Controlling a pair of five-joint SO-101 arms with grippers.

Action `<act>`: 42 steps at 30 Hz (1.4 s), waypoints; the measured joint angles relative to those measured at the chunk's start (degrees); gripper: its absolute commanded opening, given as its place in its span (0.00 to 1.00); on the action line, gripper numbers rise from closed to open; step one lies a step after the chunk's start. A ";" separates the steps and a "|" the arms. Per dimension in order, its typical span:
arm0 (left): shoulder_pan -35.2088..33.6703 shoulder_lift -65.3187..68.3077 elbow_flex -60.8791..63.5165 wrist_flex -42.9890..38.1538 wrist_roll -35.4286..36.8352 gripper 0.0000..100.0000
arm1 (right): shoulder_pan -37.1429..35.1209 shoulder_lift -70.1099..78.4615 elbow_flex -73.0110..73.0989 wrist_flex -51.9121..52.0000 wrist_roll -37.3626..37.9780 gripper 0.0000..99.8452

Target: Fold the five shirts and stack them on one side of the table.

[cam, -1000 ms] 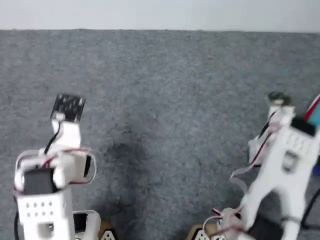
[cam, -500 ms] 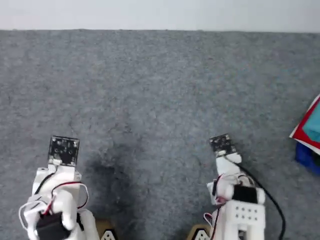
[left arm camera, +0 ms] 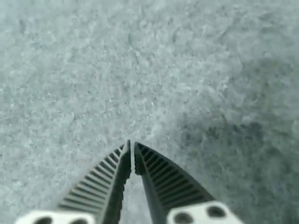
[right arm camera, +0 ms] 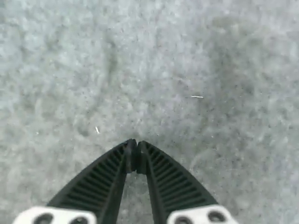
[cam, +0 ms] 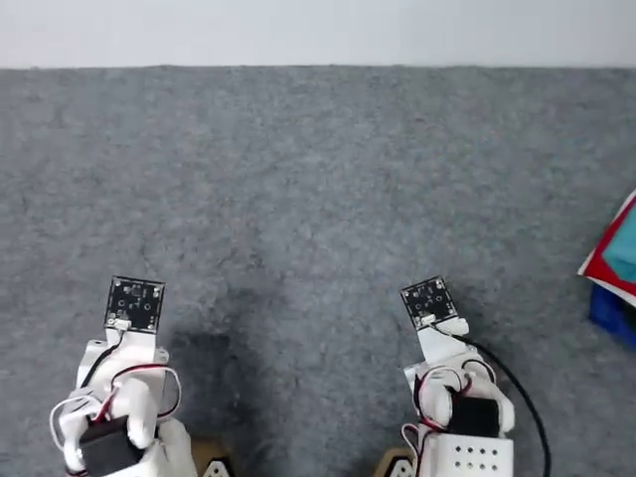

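Folded shirts [cam: 618,260]: stacked at the right edge of the table [cam: 318,179], partly cut off, count not readable; left pincer [left arm camera: 131,149] and right pincer [right arm camera: 136,151] both pressed together, holding nothing, above the grey surface; task judged done or nearly so, five unconfirmed.

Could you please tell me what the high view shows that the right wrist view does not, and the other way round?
High view, not the right wrist view: two arms, one arm at the near left and the other arm at the near right, a stack of shirts at the right edge, cut off by the frame, and a pale wall beyond the far edge.
Right wrist view, not the high view: that arm's ribbed jaws, closed tip to tip, and small white flecks on the grey table cover.
Both: the grey table cover.
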State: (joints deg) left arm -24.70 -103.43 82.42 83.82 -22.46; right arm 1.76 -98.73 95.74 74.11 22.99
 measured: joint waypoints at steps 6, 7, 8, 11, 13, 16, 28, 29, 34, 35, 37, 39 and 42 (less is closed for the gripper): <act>0.18 0.00 0.09 -0.26 0.00 0.01 | 0.00 0.00 0.00 0.00 0.00 0.01; 0.18 0.00 0.09 -0.26 0.00 0.01 | 0.00 0.00 0.00 0.00 0.00 0.01; 0.18 0.00 0.09 -0.26 0.00 0.01 | 0.00 0.00 0.00 0.00 0.00 0.01; 0.18 0.00 1.85 -1.76 0.00 0.01 | 0.00 0.00 0.00 0.00 0.00 0.01; 0.09 0.00 5.01 -5.19 0.00 0.01 | 0.00 0.00 0.00 0.00 0.00 0.01; 0.00 0.00 11.60 -9.49 0.00 0.01 | 0.00 0.00 0.00 0.00 0.00 0.01; 0.00 0.00 13.27 -10.20 0.00 0.01 | 0.00 0.00 0.00 0.00 0.09 0.01; 0.00 0.00 13.27 -10.20 0.00 0.01 | 0.00 0.00 0.00 0.00 0.09 0.01; 0.00 0.00 13.27 -10.20 0.00 0.01 | 0.00 0.00 0.00 0.00 0.09 0.01; 0.00 0.00 13.27 -10.20 0.00 0.01 | 0.00 0.00 0.00 0.00 0.09 0.01; 0.00 0.00 13.27 -10.20 0.00 0.01 | 0.00 0.00 0.00 0.00 0.09 0.01; 0.00 0.00 13.27 -10.20 0.00 0.01 | 0.00 0.00 0.00 0.00 0.09 0.01; 0.00 0.00 13.27 -10.20 0.00 0.01 | 0.00 0.00 0.00 0.00 0.09 0.01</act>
State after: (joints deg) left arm -24.70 -103.43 95.69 73.63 -22.46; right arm 1.76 -98.73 95.74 74.11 23.08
